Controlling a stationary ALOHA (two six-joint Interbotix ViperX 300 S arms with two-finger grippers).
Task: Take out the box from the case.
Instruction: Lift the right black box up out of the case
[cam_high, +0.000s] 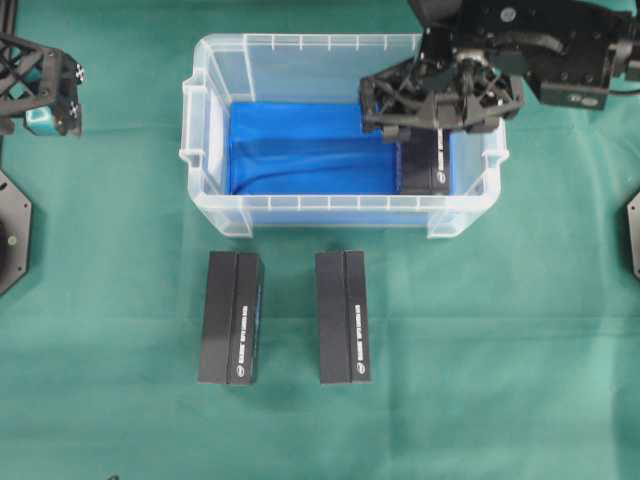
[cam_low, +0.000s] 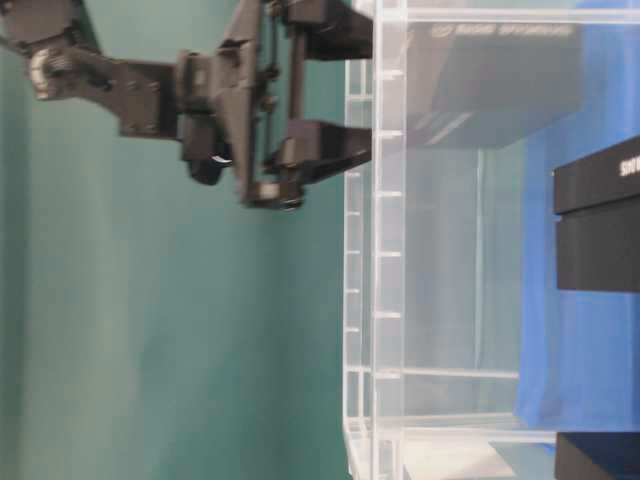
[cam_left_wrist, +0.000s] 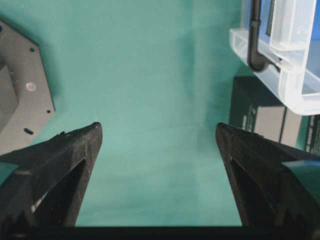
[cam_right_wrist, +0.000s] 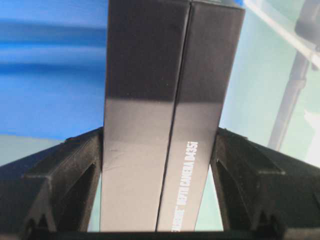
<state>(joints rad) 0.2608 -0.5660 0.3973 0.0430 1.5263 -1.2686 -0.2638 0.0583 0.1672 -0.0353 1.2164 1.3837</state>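
step: grasp just made, lift just begun, as i judge it.
right gripper: down inside the case at its right end, jaws pinching the box on its two long sides; both pads sit flush against the black faces in the wrist view.
box: black, long, stood on edge with a seam down its top face and white lettering; it is in the case's right end, close to the right wall, over the blue cloth. whether it is clear of the cloth i cannot tell.
left gripper: well apart from the case, above bare green table on the left, jaws spread wide and empty.
other boxes: a left outside box and a right outside box lie side by side on the table just in front of the case.
next move: my guess is a continued straight lift until the box clears the rim, minding the near right wall, then a carry forward to the table beside the two.
risk: smooth faces may slip if the grip is light.
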